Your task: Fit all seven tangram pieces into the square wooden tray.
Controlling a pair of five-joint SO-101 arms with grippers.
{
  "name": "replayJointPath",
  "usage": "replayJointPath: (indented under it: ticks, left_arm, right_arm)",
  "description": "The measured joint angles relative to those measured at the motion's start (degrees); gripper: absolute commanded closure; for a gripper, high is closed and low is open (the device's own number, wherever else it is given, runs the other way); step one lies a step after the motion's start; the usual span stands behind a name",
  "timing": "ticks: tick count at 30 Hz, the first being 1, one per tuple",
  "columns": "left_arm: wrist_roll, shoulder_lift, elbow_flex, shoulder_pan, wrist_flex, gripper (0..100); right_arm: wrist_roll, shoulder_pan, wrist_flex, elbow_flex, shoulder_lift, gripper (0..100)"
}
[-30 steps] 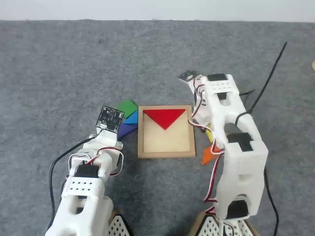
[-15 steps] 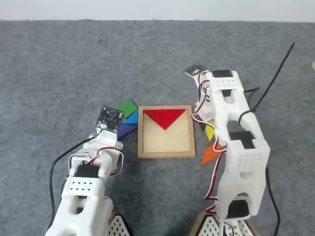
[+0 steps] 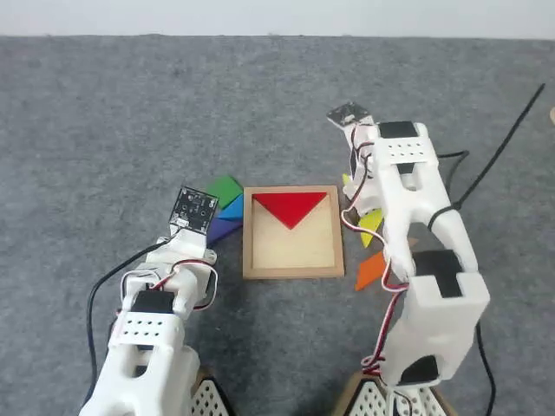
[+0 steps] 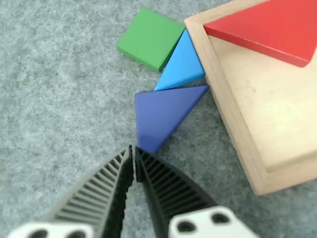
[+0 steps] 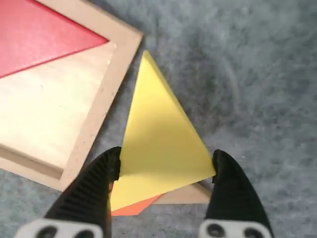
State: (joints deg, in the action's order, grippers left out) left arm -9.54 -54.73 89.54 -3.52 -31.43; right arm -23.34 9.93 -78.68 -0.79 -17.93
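Grip on yellow triangle (image 5: 156,134) beside tray (image 5: 106,94).
I judge right pincer (image 5: 167,159) clamps its base corners for tray placement; left pincer (image 4: 132,158) rests closed.

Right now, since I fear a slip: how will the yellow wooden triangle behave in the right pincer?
Likely rigid: the yellow wooden triangle shows a flat face and crisp edges. Probably light, being a flat slab. The right pincer grips two pointed base corners, so it may pivot or slip.

You're looking at a robotics test bench — grey felt mat (image 3: 121,113) spread underneath, loose servo wires (image 3: 357,165) on white plastic arms (image 3: 147,347), pale wall (image 3: 260,17) behind.
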Motion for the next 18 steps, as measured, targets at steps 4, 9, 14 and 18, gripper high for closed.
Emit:
replayJointPath:
  ticks: [4,9,14,18]
  left_arm:
    - [0.0,0.0,0.0,0.0,0.0,99]
    - [0.0,0.0,0.0,0.0,0.0,99]
    - [0.0,0.0,0.0,0.0,0.0,99]
    - [0.0,0.0,0.0,0.0,0.0,99]
  right_arm:
    - [0.18,1.41,-1.67,0.0,2.37,89.6]
    - [4.13,9.85,-2.02,2.2,3.16,89.0]
    - [14.07,21.45,-0.44,2.2,3.16,89.0]
    - [21.1,25.93,2.73,2.2,3.16,89.0]
